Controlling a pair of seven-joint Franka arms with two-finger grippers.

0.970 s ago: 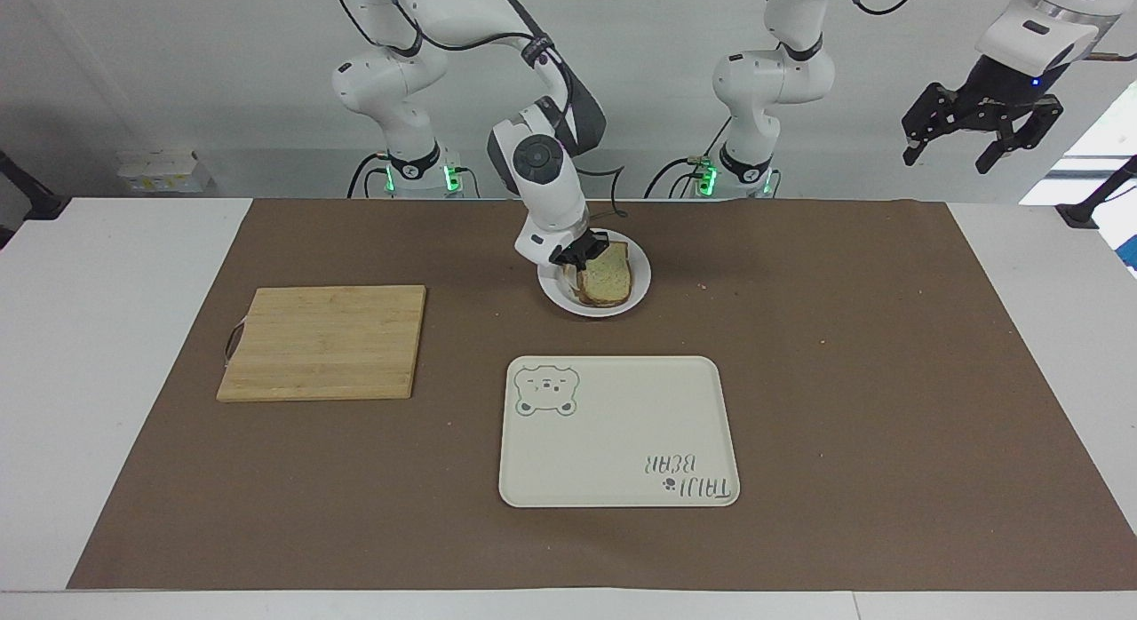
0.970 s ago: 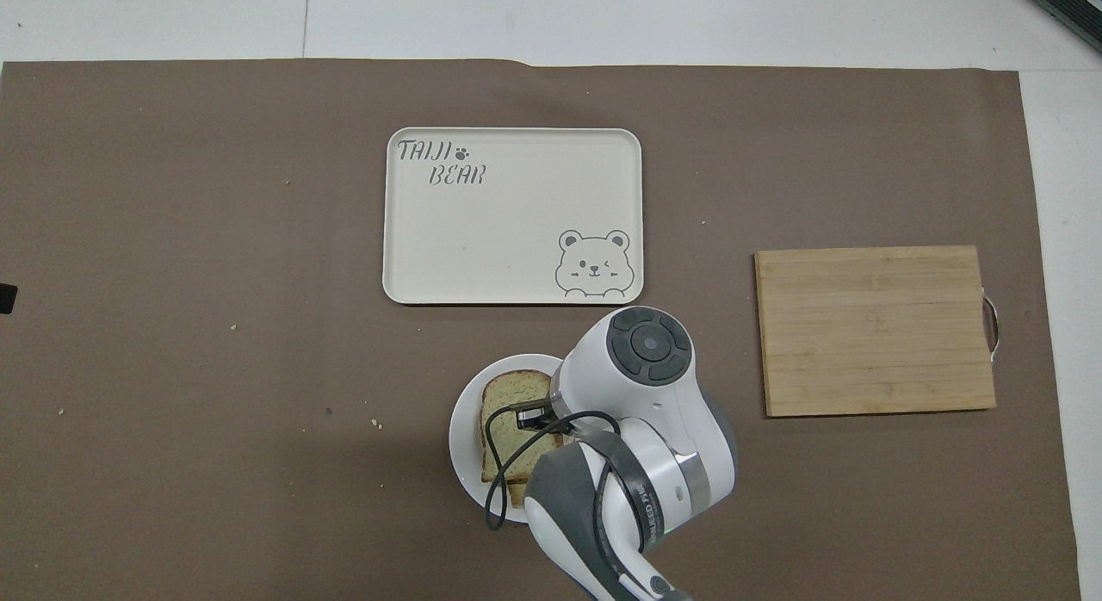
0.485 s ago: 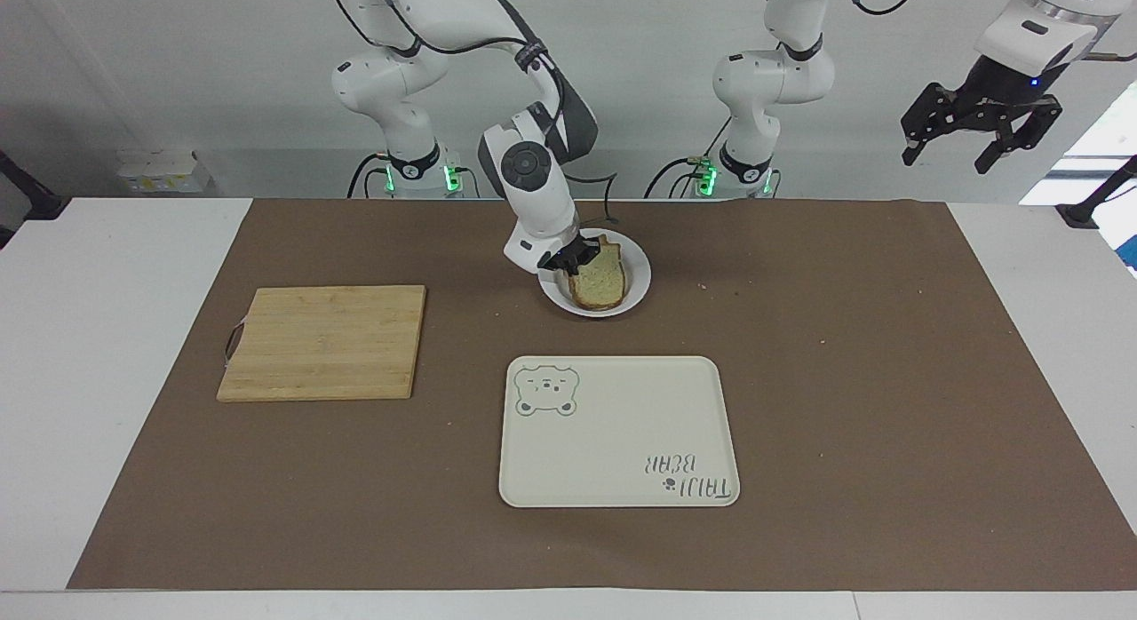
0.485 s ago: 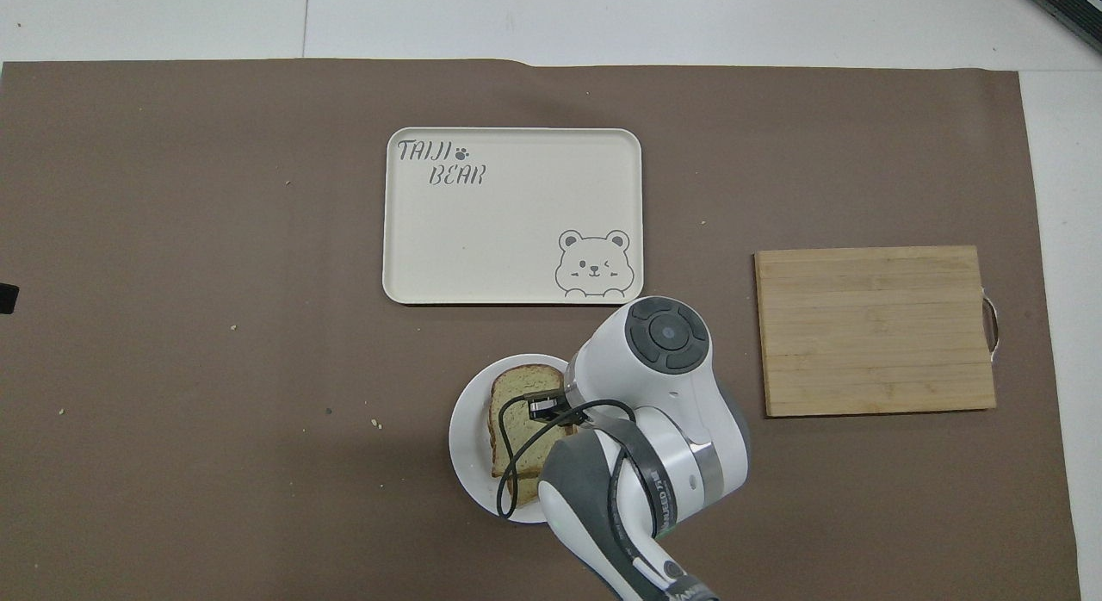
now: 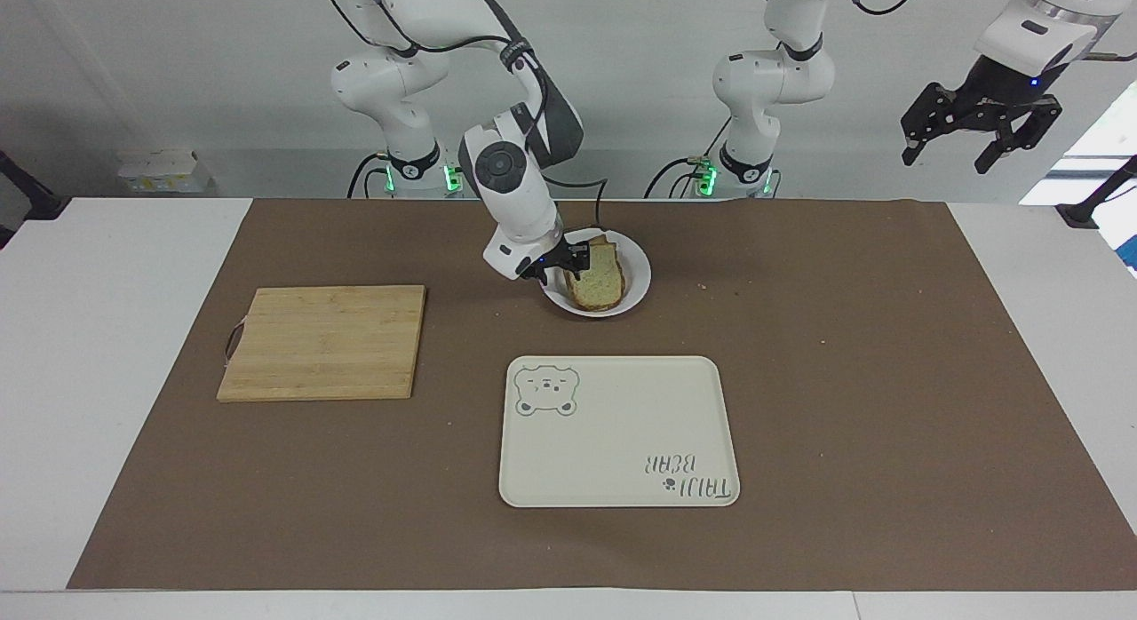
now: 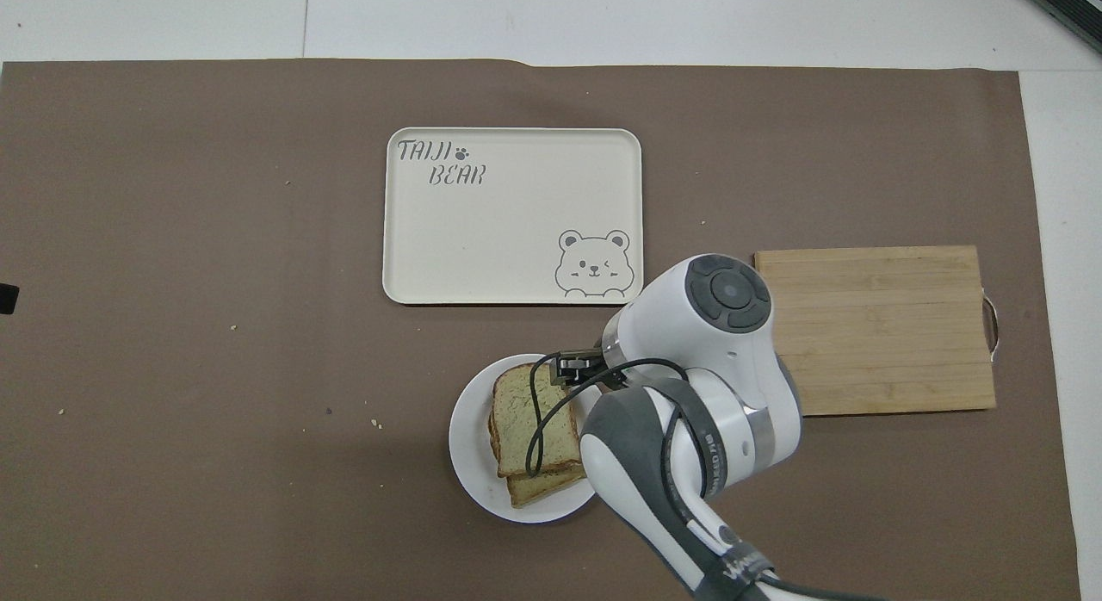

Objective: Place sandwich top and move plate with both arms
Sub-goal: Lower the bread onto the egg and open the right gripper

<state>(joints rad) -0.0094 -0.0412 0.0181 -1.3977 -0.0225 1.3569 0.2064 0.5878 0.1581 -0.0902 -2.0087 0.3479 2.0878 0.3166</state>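
Lying on the plate (image 5: pixel 638 287) (image 6: pixel 469 463): the top (image 5: pixel 600 282) (image 6: pixel 534 420), flat on a lower slice (image 6: pixel 534 491) and slightly askew to it, so that a strip of the lower crust peeks out at the edge nearer to the robots. Speckled crumb facing up, brown crust all round. Standing on the brown mat (image 5: pixel 844 380), close in front of the arm bases and nearer to the robots than the tray (image 5: pixel 613 425) (image 6: pixel 508 239): the plate itself, apart from the tray. Low over the plate's rim on the side toward the right arm's end of the table: the right gripper (image 5: pixel 567 261) (image 6: pixel 575 368), just beside the corner of the top; touching it or not, cannot tell, and likewise cannot tell whether wide or narrow. Slants down to it from above the mat between plate and board (image 5: pixel 324 340) (image 6: pixel 878 325), with a black cable looping over the bread in the overhead view: the right arm. Held high up and well off toward the left arm's end of the table, gaping wide and holding nothing: the left gripper (image 5: pixel 981 140), waiting, seen only in the facing view. Flat on the mat toward the right arm's end, well apart from plate and tray: the board, bare. Nothing on the tray either, only its printed bear and lettering. A few crumbs scattered on the mat.
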